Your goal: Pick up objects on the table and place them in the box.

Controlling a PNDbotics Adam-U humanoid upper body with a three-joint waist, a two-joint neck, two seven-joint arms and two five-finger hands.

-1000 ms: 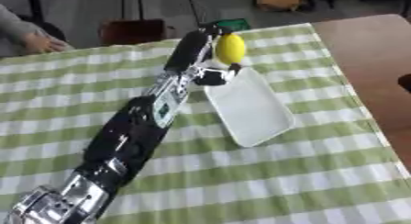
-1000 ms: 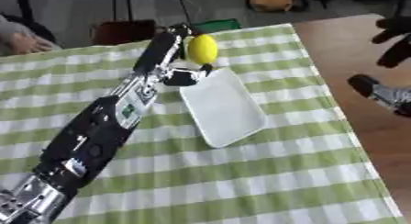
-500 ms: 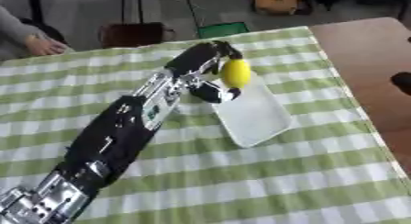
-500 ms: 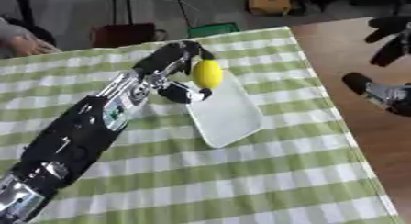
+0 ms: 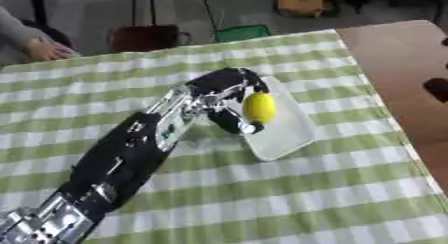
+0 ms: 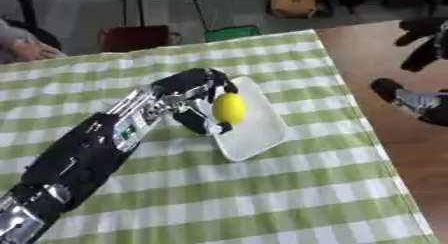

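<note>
carrying a yellow lemon (image 5: 259,107), the left hand (image 5: 223,90), fingers curled round it, hovers above the white box (image 5: 289,133); next, probably lowering and letting go.

the left hand (image 5: 226,90) has carried the yellow oval lemon (image 5: 259,108) from the far rim to, seemingly, over the white rectangular tray (image 5: 293,133).

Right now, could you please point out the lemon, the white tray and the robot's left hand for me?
lemon (image 5: 259,107): left eye view, middle of its yellow skin.
white tray (image 5: 293,133): left eye view, bare floor.
left hand (image 6: 188,85): right eye view, back of the hand.
</note>
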